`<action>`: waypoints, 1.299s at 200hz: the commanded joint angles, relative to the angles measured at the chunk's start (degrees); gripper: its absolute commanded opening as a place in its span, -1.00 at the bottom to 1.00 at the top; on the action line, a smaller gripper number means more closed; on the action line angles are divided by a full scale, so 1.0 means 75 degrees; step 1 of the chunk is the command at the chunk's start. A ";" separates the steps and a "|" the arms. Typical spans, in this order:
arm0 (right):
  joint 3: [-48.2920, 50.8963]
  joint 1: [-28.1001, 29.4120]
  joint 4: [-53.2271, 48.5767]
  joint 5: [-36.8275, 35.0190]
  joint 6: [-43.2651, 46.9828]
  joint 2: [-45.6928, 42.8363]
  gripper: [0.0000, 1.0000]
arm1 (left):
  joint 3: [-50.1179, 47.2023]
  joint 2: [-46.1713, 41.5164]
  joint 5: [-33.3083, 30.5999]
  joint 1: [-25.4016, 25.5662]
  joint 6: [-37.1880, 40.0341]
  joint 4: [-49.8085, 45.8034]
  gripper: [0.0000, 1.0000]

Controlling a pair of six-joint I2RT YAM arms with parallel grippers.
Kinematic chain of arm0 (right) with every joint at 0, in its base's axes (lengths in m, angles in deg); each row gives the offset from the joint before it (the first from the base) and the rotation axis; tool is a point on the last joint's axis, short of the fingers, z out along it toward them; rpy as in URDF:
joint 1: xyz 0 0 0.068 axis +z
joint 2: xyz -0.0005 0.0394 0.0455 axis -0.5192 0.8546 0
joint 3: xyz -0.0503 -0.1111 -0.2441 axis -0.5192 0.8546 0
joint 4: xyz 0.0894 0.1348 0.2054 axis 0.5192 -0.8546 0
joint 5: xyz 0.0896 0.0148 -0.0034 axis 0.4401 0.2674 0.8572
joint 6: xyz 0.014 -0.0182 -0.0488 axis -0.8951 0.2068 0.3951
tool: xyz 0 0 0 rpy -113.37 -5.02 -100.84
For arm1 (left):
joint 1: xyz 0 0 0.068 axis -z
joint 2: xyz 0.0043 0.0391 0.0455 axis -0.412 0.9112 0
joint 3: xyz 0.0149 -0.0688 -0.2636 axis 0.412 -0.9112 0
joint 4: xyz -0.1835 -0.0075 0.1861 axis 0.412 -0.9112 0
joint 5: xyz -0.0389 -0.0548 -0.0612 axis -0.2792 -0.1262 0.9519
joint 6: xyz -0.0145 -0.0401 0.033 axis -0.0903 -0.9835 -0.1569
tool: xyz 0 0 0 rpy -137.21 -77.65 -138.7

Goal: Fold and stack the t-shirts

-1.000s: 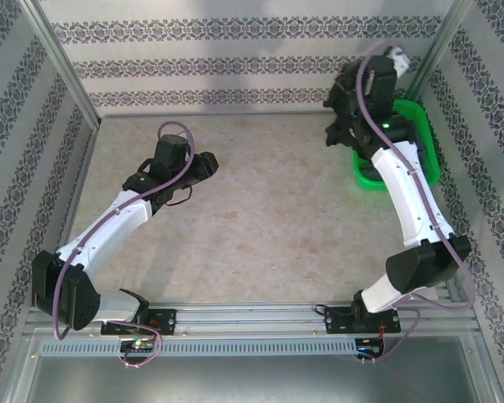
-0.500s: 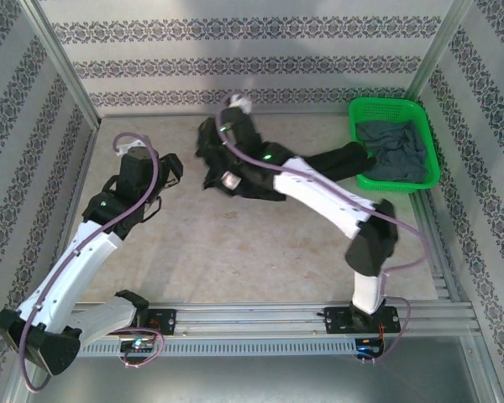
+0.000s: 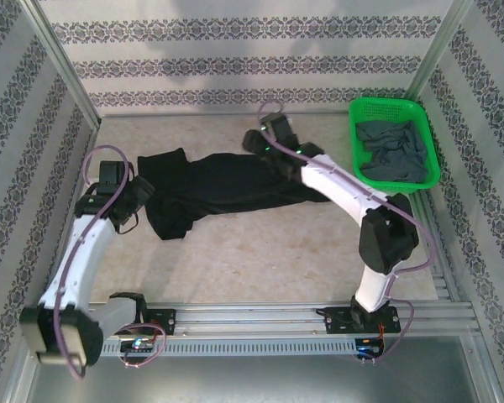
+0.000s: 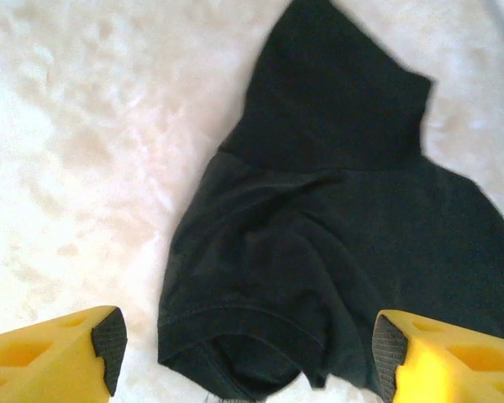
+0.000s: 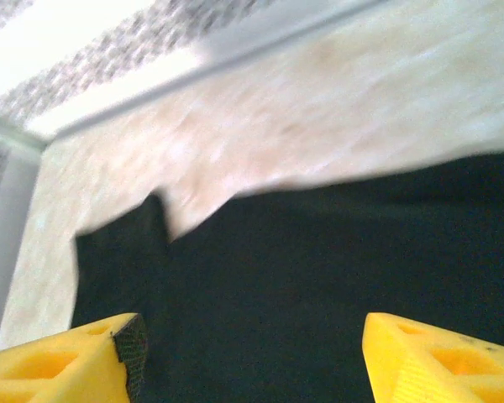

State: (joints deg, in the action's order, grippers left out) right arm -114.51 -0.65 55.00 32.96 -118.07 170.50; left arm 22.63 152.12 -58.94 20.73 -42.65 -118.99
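Black t-shirt [image 3: 227,186] is laid out on the counter [image 3: 260,256], long axis roughly left-right, slightly bunched, with the wider end at the left. It is not yet flat: creases and rolled edges are seen along the near side.

Left fingers [image 4: 59,357] are spread wide at the left end of the shirt. The hem is seen lying between them and nothing is pinched. From there the cloth runs away ahead, with one sleeve poking out at the far side.

Right fingers [image 5: 67,365] are also spread, placed over the far edge of the shirt toward its right end, with cloth below and between them and no grip on it. Bare counter is seen just beyond that edge.

Each end is nearer to its own arm, so a two-arm flatten or fold across the long axis is judged the likely next step.

Material is soft matte knit, limp; drag and re-bunching are to be expected. The counter is pale and mottled.

Grey t-shirt [image 3: 392,149] is crumpled in the green mesh basket [image 3: 385,103] at the far right, well apart from both arms.
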 commanded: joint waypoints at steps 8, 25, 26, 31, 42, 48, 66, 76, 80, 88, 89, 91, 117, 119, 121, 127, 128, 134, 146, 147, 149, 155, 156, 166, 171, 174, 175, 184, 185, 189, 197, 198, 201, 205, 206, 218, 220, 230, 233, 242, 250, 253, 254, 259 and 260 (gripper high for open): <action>-0.0047 -0.0672 -0.0699 0.0555 0.0386 0.0447 0.38 | 0.0244 0.1711 0.1203 -0.0816 -0.0154 0.1248 0.54; -0.0346 -0.1067 -0.0979 0.1083 0.0411 0.0806 0.38 | 0.0847 0.2936 0.1361 -0.1186 0.0204 0.1511 0.54; -0.0357 -0.1082 -0.1001 0.1110 0.0416 0.0831 0.38 | 0.0883 0.3002 0.1373 -0.1209 0.0224 0.1526 0.54; -0.0461 -0.1156 -0.1168 0.1226 0.0421 0.0933 0.38 | 0.1069 0.3427 0.1444 -0.1306 0.0314 0.1580 0.54; -0.0669 -0.1326 -0.1432 0.1447 0.0430 0.1106 0.38 | 0.1494 0.4220 0.1543 -0.1458 0.0476 0.1628 0.52; -0.0734 -0.1400 -0.1520 0.1555 0.0440 0.1203 0.38 | 0.1654 0.4539 0.1679 -0.1525 0.0547 0.1729 0.49; -0.0905 -0.1560 -0.1751 0.1674 0.0457 0.1399 0.37 | 0.2174 0.5517 0.2059 -0.1544 0.0703 0.1888 0.44; -0.0954 -0.1658 -0.1817 0.1625 0.0466 0.1491 0.38 | 0.2369 0.5934 0.2327 -0.1519 0.0726 0.1995 0.39; -0.0969 -0.1686 -0.1824 0.1573 0.0458 0.1525 0.38 | 0.2403 0.6043 0.2409 -0.1496 0.0724 0.2061 0.37; -0.0997 -0.1761 -0.1821 0.1476 0.0434 0.1595 0.38 | 0.2431 0.6287 0.2565 -0.1436 0.0707 0.2260 0.30; -0.1005 -0.1774 -0.1821 0.1464 0.0428 0.1606 0.38 | 0.2431 0.6312 0.2578 -0.1428 0.0704 0.2287 0.29; -0.1011 -0.1799 -0.1830 0.1441 0.0415 0.1627 0.38 | 0.2431 0.6364 0.2629 -0.1407 0.0697 0.2351 0.27; -0.1378 -0.2056 -0.1948 0.0945 0.0262 0.2058 0.38 | 0.2461 0.6771 0.3087 -0.1197 0.0545 0.2932 -0.49; -0.1417 -0.2071 -0.1964 0.0895 0.0250 0.2094 0.38 | 0.2441 0.6771 0.3087 -0.1188 0.0522 0.2961 -0.61; -0.1459 -0.2078 -0.1968 0.0839 0.0238 0.2141 0.39 | 0.2424 0.6757 0.3085 -0.1188 0.0502 0.2986 -0.72; -0.1593 -0.2118 -0.2015 0.0678 0.0215 0.2279 0.39 | 0.2370 0.6685 0.2993 -0.1196 0.0441 0.3005 -0.99; -0.1619 -0.2123 -0.2023 0.0649 0.0207 0.2300 0.39 | 0.2353 0.6664 0.2968 -0.1196 0.0437 0.3000 -1.00; -0.1778 -0.2172 -0.2087 0.0507 0.0182 0.2450 0.39 | 0.2274 0.6491 0.2781 -0.1205 0.0436 0.2955 -1.00; -0.2140 -0.2248 -0.2266 0.0257 0.0083 0.2767 0.39 | 0.2090 0.5999 0.2312 -0.1268 0.0540 0.2732 -1.00; -0.2174 -0.2258 -0.2284 0.0234 0.0071 0.2796 0.39 | 0.2061 0.5952 0.2276 -0.1279 0.0545 0.2717 -1.00; -0.2232 -0.2263 -0.2326 0.0204 0.0038 0.2856 0.38 | 0.2010 0.5851 0.2208 -0.1311 0.0563 0.2687 -1.00; -0.2421 -0.2300 -0.2470 0.0083 -0.0063 0.3009 0.38 | 0.1853 0.5510 0.2003 -0.1414 0.0583 0.2605 -1.00; -0.2437 -0.2307 -0.2503 0.0059 -0.0078 0.3034 0.38 | 0.1820 0.5478 0.1975 -0.1434 0.0584 0.2600 -1.00; -0.2753 -0.2372 -0.2852 -0.0174 -0.0287 0.3248 0.37 | 0.1440 0.4880 0.1795 -0.1677 0.0579 0.2601 -1.00; -0.2854 -0.2397 -0.2991 -0.0252 -0.0383 0.3315 0.36 | 0.1268 0.4550 0.1754 -0.1821 0.0584 0.2627 -1.00; -0.2898 -0.2416 -0.3060 -0.0282 -0.0435 0.3335 0.36 | 0.1190 0.4369 0.1743 -0.1907 0.0595 0.2639 -1.00; -0.2916 -0.2412 -0.3085 -0.0294 -0.0452 0.3338 0.35 | 0.1160 0.4305 0.1733 -0.1933 0.0590 0.2641 -1.00; -0.2912 -0.2420 -0.3140 -0.0337 -0.0547 0.3298 0.33 | 0.0992 0.3812 0.1734 -0.2177 0.0645 0.2620 -1.00; -0.2905 -0.2420 -0.3131 -0.0339 -0.0555 0.3296 0.33 | 0.0985 0.3762 0.1735 -0.2191 0.0650 0.2620 -1.00; -0.2848 -0.2417 -0.3092 -0.0340 -0.0562 0.3236 0.33 | 0.0937 0.3577 0.1720 -0.2291 0.0700 0.2599 -1.00; -0.2706 -0.2401 -0.2981 -0.0314 -0.0601 0.3141 0.30 | 0.0873 0.3234 0.1654 -0.2434 0.0782 0.2564 -1.00; -0.2691 -0.2399 -0.2975 -0.0304 -0.0605 0.3129 0.30 | 0.0867 0.3192 0.1648 -0.2454 0.0789 0.2556 -1.00; -0.2646 -0.2391 -0.2970 -0.0279 -0.0615 0.3096 0.29 | 0.0863 0.3081 0.1611 -0.2496 0.0827 0.2544 -1.00; -0.2595 -0.2371 -0.2996 -0.0250 -0.0627 0.3071 0.27 | 0.0852 0.2960 0.1569 -0.2534 0.0859 0.2546 -1.00; -0.2589 -0.2366 -0.3006 -0.0242 -0.0630 0.3065 0.27 | 0.0856 0.2926 0.1559 -0.2539 0.0868 0.2547 -1.00; -0.2417 -0.2318 -0.3211 -0.0130 -0.0783 0.2966 0.26 | 0.0912 0.2673 0.1456 -0.2585 0.0879 0.2578 -1.00; -0.2366 -0.2307 -0.3235 -0.0091 -0.0829 0.2942 0.26 | 0.0929 0.2662 0.1446 -0.2589 0.0863 0.2591 -1.00; -0.1924 -0.2266 -0.3172 0.0168 -0.1063 0.2757 0.25 | 0.0943 0.2624 0.1571 -0.2585 0.0726 0.2839 -1.00; -0.1765 -0.2257 -0.3083 0.0242 -0.1142 0.2697 0.25 | 0.0953 0.2635 0.1648 -0.2580 0.0634 0.2963 -1.00; -0.1279 -0.2207 -0.2789 0.0458 -0.1365 0.2505 0.24 | 0.0951 0.2700 0.1925 -0.2561 0.0331 0.3343 -1.00; -0.0991 -0.2167 -0.2628 0.0579 -0.1520 0.2403 0.24 | 0.0997 0.2810 0.2196 -0.2500 0.0110 0.3715 -1.00; -0.0921 -0.2157 -0.2568 0.0610 -0.1542 0.2393 0.24 | 0.1030 0.2831 0.2255 -0.2462 0.0059 0.3815 -1.00; -0.0902 -0.2148 -0.2558 0.0621 -0.1550 0.2380 0.24 | 0.1045 0.2838 0.2271 -0.2445 0.0047 0.3861 -1.00; -0.0837 -0.2120 -0.2499 0.0675 -0.1551 0.2387 0.24 | 0.1132 0.2881 0.2340 -0.2361 0.0007 0.3980 -1.00; -0.0831 -0.2118 -0.2494 0.0695 -0.1555 0.2389 0.24 | 0.1154 0.2893 0.2349 -0.2353 0.0003 0.4003 -1.00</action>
State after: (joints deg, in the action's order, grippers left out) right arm -125.07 -17.94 35.00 34.84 -125.46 191.42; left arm 29.49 171.70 -44.80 1.50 -39.28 -96.10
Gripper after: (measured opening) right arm 0.620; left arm 0.050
